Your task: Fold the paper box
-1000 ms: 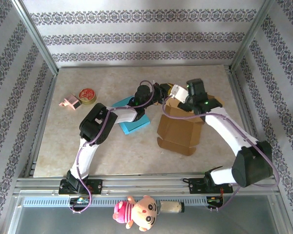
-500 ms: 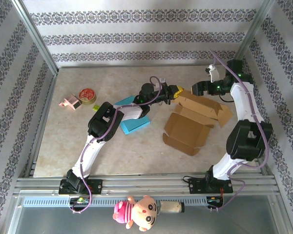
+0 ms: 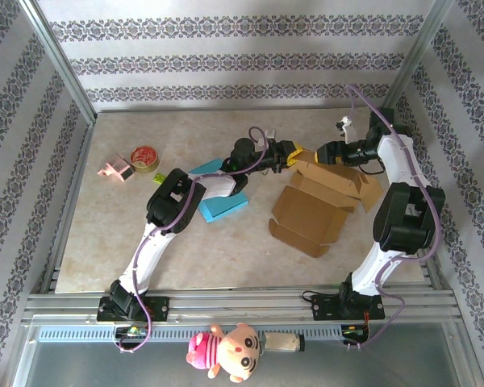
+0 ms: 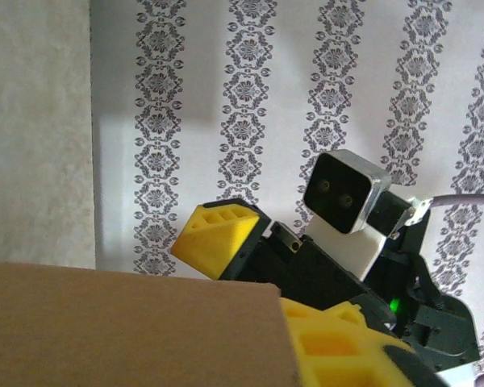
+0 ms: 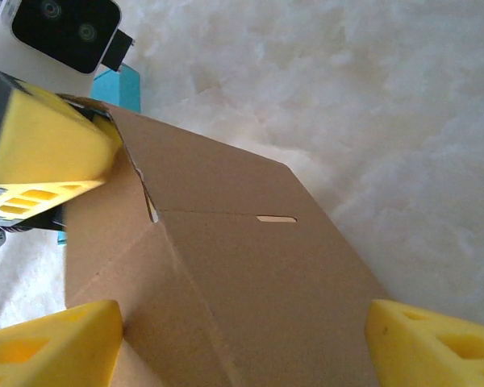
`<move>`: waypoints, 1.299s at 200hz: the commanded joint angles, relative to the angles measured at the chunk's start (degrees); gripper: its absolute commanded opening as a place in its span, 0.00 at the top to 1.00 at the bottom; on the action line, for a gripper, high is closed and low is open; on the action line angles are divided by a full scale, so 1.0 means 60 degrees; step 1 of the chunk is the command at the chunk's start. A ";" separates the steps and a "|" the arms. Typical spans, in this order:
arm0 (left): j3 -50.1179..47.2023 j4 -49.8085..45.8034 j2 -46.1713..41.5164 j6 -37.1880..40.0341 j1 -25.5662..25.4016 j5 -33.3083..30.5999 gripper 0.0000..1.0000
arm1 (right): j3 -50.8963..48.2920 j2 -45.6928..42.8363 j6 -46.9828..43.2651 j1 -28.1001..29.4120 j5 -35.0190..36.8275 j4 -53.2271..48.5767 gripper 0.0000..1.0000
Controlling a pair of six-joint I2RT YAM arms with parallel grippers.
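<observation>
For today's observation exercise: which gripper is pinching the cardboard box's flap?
The left gripper, clamped on the cardboard box corner; the right gripper is open.

arms (image 3: 148, 246): white links, black joints | cables (image 3: 130, 262): thin, purple | fingers (image 5: 48, 345): yellow plastic, hollow cells | wrist camera (image 4: 344, 192): white box, black face

Bare table (image 3: 97, 234) leaves open passage at lower left. The paper box (image 3: 306, 214) blocks centre right, a blue box (image 3: 222, 208) the middle, a tape roll (image 3: 144, 157) upper left.
</observation>
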 commanded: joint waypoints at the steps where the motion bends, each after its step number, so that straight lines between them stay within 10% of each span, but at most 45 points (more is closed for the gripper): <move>1: 0.0153 0.0339 0.0102 0.0077 0.0052 -0.0080 0.71 | -0.0115 0.0218 0.0266 -0.0024 -0.0287 0.0125 0.25; 62: -0.2060 -0.2008 -0.1971 0.3854 0.0466 -0.0905 0.29 | -0.0111 0.0371 0.0459 -0.0039 -0.0403 0.0224 0.30; 138: -0.0663 -0.7578 -0.3338 0.9265 -0.0223 -0.2004 0.56 | 0.0076 0.0564 0.0482 -0.0045 -0.0197 0.0062 0.32; 187: 0.0780 -0.7997 -0.2024 0.8881 -0.0535 -0.1879 0.65 | 0.0079 0.0620 0.0503 -0.0047 -0.0139 0.0042 0.32; 260: 0.1310 -0.4141 -0.0691 0.5456 -0.0711 -0.0358 0.65 | 0.0225 0.0735 0.0577 -0.0048 -0.0250 0.0055 0.33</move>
